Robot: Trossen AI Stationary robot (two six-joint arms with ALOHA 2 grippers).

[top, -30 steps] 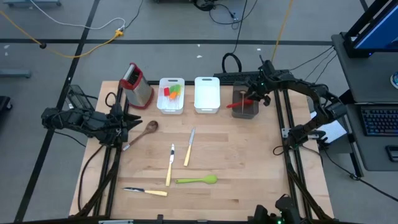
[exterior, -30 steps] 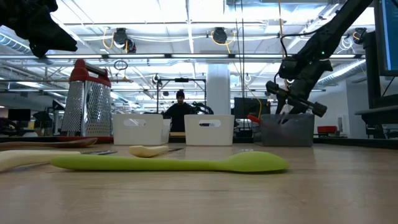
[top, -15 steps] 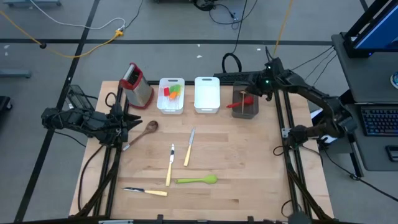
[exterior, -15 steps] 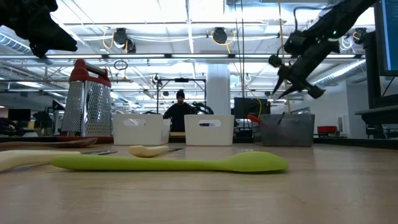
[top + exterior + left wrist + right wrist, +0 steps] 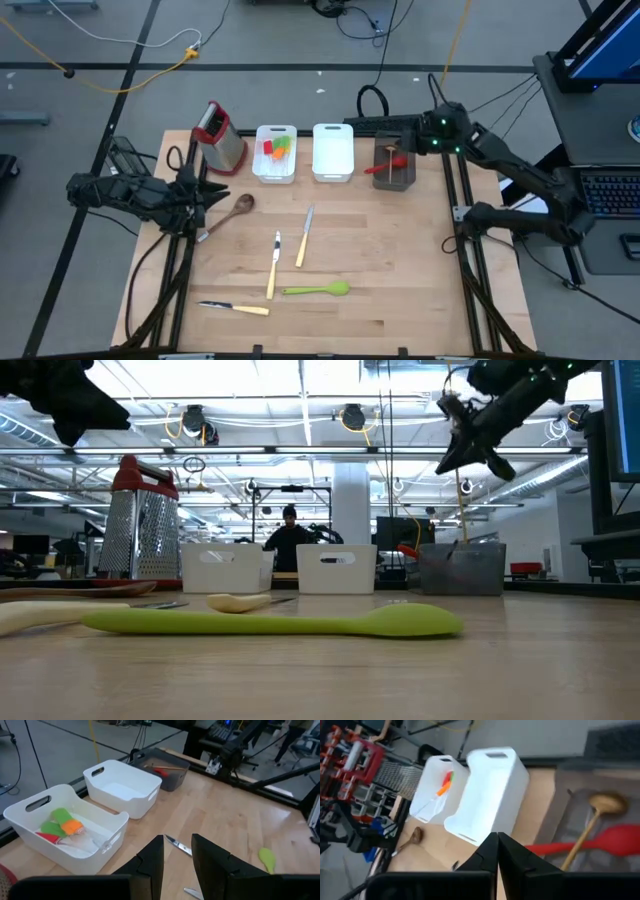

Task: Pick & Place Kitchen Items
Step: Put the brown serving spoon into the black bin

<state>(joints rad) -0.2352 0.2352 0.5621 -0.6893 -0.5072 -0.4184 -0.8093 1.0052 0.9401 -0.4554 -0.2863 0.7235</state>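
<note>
On the table lie a wooden spoon (image 5: 236,209), three cream-handled knives (image 5: 305,236) (image 5: 273,264) (image 5: 236,308) and a green spoon (image 5: 318,290). Small spatulas lie in the left white bin (image 5: 275,150). A red spoon (image 5: 600,841) and a wooden spoon (image 5: 592,820) lie in the dark bin (image 5: 395,166). My right gripper (image 5: 497,851) is shut and empty, high above the dark bin's right side (image 5: 424,144). My left gripper (image 5: 177,857) is open and empty at the table's left edge (image 5: 204,198), next to the wooden spoon's handle.
A steel grater with a red top (image 5: 222,135) stands at the far left. An empty white bin (image 5: 333,150) sits between the spatula bin and the dark bin. A person (image 5: 289,538) shows in the room beyond the table.
My right gripper has risen from just over the dark bin to well above it. The red spoon and the wooden spoon stay in the dark bin.
</note>
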